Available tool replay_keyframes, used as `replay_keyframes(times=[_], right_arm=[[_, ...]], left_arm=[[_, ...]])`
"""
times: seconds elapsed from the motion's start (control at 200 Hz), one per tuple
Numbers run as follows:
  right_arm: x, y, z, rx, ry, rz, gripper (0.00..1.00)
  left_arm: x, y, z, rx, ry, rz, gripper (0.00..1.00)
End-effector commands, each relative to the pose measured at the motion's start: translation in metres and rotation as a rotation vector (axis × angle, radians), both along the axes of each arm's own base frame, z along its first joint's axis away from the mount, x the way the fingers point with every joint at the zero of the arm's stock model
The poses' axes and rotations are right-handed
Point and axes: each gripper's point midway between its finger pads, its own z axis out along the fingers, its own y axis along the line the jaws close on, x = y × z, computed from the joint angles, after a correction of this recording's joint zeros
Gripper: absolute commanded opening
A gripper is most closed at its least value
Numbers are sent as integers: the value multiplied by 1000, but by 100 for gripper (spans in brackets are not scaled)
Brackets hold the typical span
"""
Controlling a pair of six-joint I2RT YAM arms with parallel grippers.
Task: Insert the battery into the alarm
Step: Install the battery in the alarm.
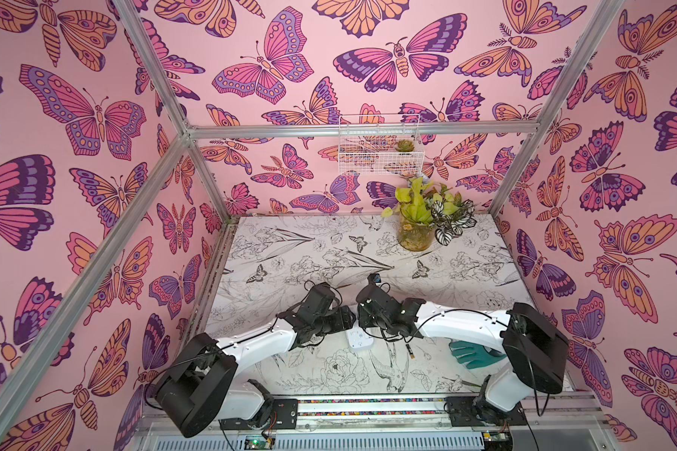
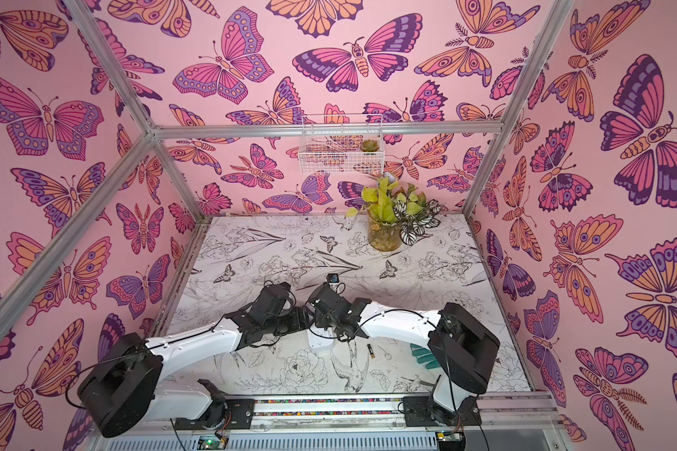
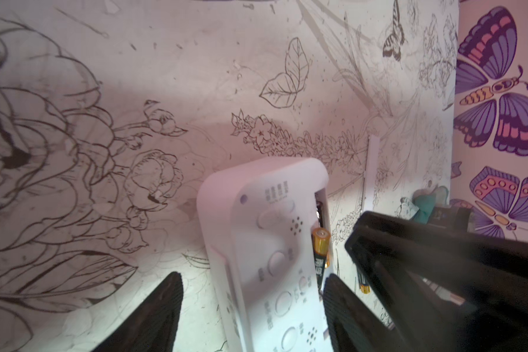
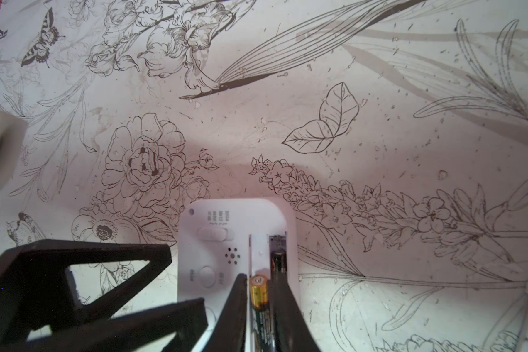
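Observation:
The white alarm [image 1: 358, 339] [image 2: 320, 339] lies back side up on the table, mostly hidden under both wrists in both top views. Its buttons and open battery bay show in the left wrist view [image 3: 265, 243] and the right wrist view [image 4: 226, 243]. My right gripper [image 4: 258, 277] is slightly open just above a gold-and-black battery [image 4: 258, 301] [image 3: 321, 243] that rests in the bay next to a battery seated there [image 4: 278, 260]. My left gripper [image 3: 250, 275] straddles the alarm with its jaws wide. One finger [image 3: 165, 304] stands clear of the alarm's side.
A spare battery [image 1: 527, 350] [image 2: 372, 351] lies on the table right of the alarm. A teal glove [image 1: 469, 353] lies under the right arm. A narrow white strip [image 3: 372, 155] lies past the alarm. A plant jar [image 1: 415, 234] stands at the back right below a wire basket [image 1: 380, 144].

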Motion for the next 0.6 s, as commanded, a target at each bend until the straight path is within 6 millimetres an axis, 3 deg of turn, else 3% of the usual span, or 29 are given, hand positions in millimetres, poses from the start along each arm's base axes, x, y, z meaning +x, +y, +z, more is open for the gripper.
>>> replay_keyframes(times=[0.0, 0.34, 0.596], right_arm=[[4, 5, 1, -14, 2, 15, 18], [1, 0, -14, -52, 31, 16, 17], [-2, -2, -22, -68, 48, 22, 14]], left_arm=[[11, 4, 0, -12, -11, 44, 71], [11, -12, -14, -67, 62, -7, 67], [6, -6, -22, -57, 67, 3, 67]])
